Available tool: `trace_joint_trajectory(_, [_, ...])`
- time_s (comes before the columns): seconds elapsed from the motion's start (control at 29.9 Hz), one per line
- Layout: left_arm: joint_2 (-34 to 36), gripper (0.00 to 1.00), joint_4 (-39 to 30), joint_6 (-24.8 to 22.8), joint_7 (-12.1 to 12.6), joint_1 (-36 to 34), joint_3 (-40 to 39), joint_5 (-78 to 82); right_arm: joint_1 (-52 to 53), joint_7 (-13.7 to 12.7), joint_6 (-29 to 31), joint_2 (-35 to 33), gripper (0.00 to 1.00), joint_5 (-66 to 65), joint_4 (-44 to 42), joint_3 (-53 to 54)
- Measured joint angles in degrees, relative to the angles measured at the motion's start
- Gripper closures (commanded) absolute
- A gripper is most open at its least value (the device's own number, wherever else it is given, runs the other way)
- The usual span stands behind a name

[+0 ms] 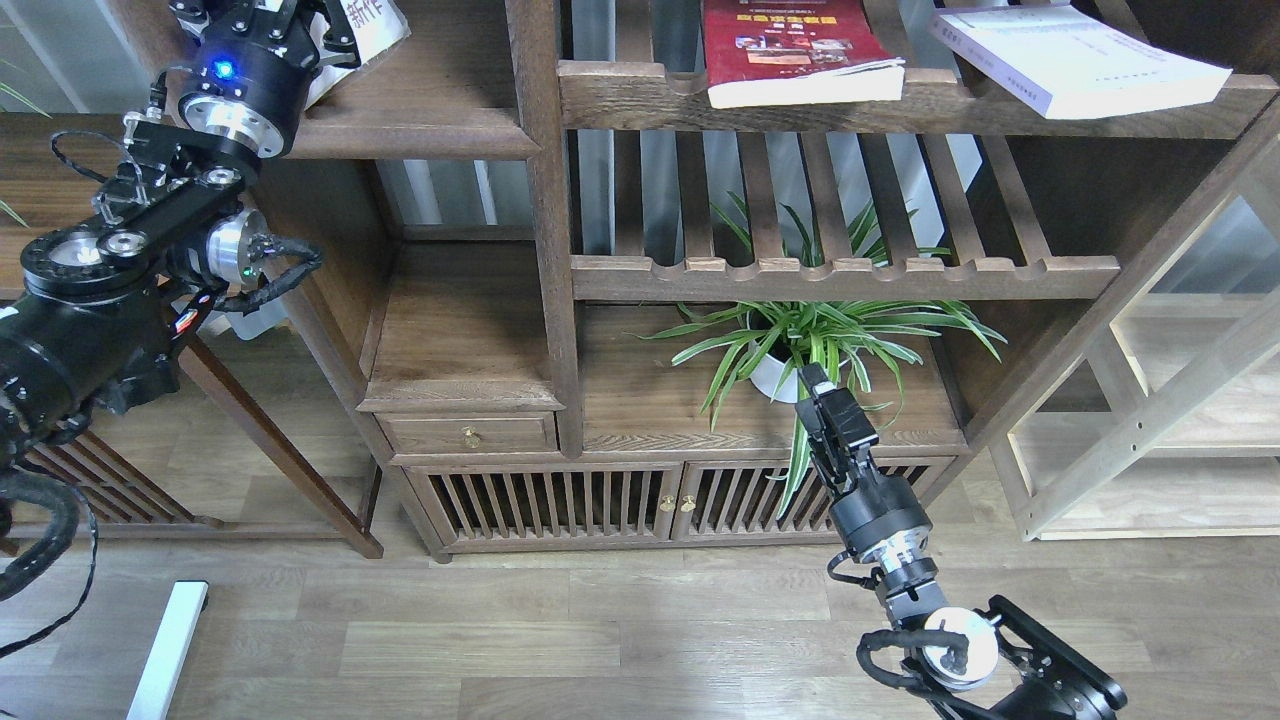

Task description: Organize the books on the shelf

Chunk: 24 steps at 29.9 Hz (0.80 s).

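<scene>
White book (365, 25) at the front-left corner of the solid shelf (420, 130), gripped by the left hand (300, 20); it may snag on the edge. Red book (795, 50) and lavender book (1075, 60) overhang the slatted shelf (900, 105). Right hand (835, 405) closed, empty.

Left end effector (300, 25) at the shelf (420, 140) — one book (365, 25) beside it; two books (790, 55) (1075, 60) lie far right on the slatted shelf (900, 105); plant (810, 340) behind the right end effector (815, 385).
</scene>
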Motion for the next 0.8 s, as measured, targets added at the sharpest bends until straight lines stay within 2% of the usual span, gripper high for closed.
trace_joint_trajectory(0.57, [-2.80,0.95,3.72,-0.55,-0.08,-0.17,-1.46,-0.09,-1.16,-0.09,0.00,-0.20,0.27,-0.13,0.64,0.01])
trace_joint_trajectory(0.8, [-4.48,0.91,4.51,-0.65,-0.09,-0.30,-1.62,-0.09,-1.16,-0.09,0.00,-0.19,0.27,-0.46,0.64,0.01])
